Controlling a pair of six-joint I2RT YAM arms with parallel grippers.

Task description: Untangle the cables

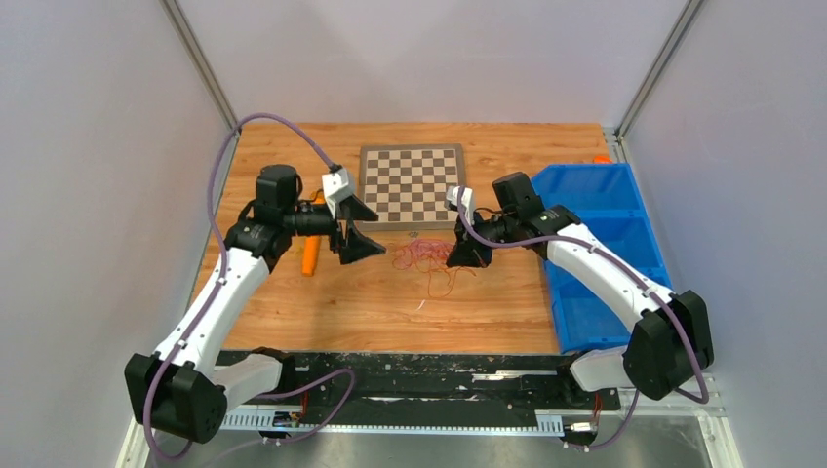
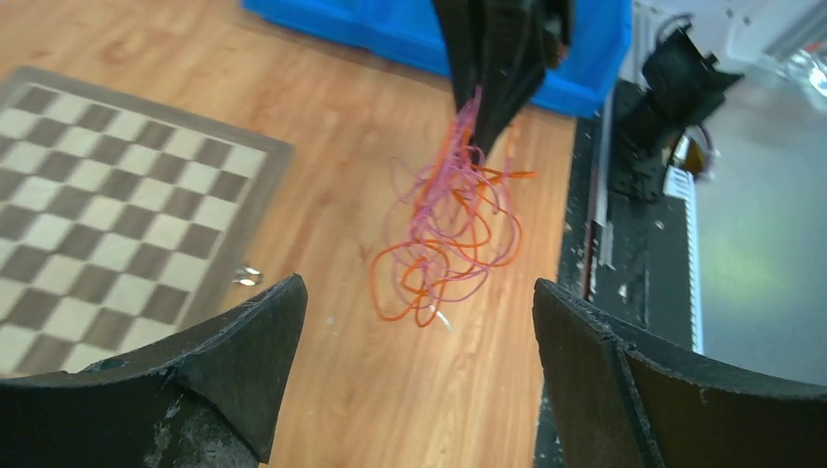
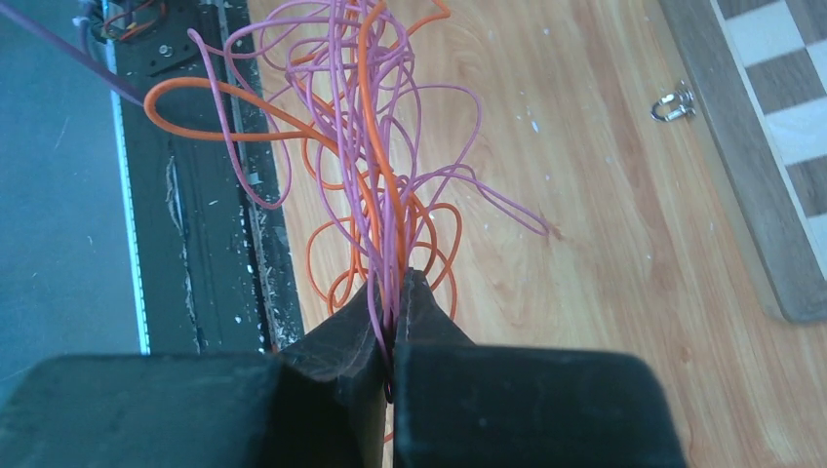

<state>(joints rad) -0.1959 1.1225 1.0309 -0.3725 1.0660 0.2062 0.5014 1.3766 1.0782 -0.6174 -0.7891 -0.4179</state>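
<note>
The black right gripper (image 3: 395,327) is pinched fully together on the thin purple and orange cables (image 3: 380,166). It clamps many strands of both colours at one spot, so the whole tangle hangs as a single bunch just off the near right corner of the square checkered chessboard mat (image 1: 412,185). Whether its lowest loops touch the wood I cannot tell. The black left gripper (image 2: 417,292) is spread wide with nothing in it and faces the bunch from off the board's near left corner, apart from the wires. The chief risk, as I judge it, comes from that one shared pinch: a pull from the left side would likely cinch the loops tighter rather than part the colours. The strands are also so fine that the wide fingers could close on several at once, or on none. A quick tug might slide the bunch out of the right pinch. A dragged loop could also catch on the small silver metal shackle (image 3: 673,102) lying at the board's near edge, or on the black mounting rail (image 1: 429,375) well nearer than the board. For room, the light wooden table (image 1: 488,312) is open on the near side of the board, between the two grippers. The blue plastic bin (image 1: 605,210) right of the board hems in any rightward pull. The solid orange cylinder (image 1: 310,256) lies left of the board, beneath the left arm.
</note>
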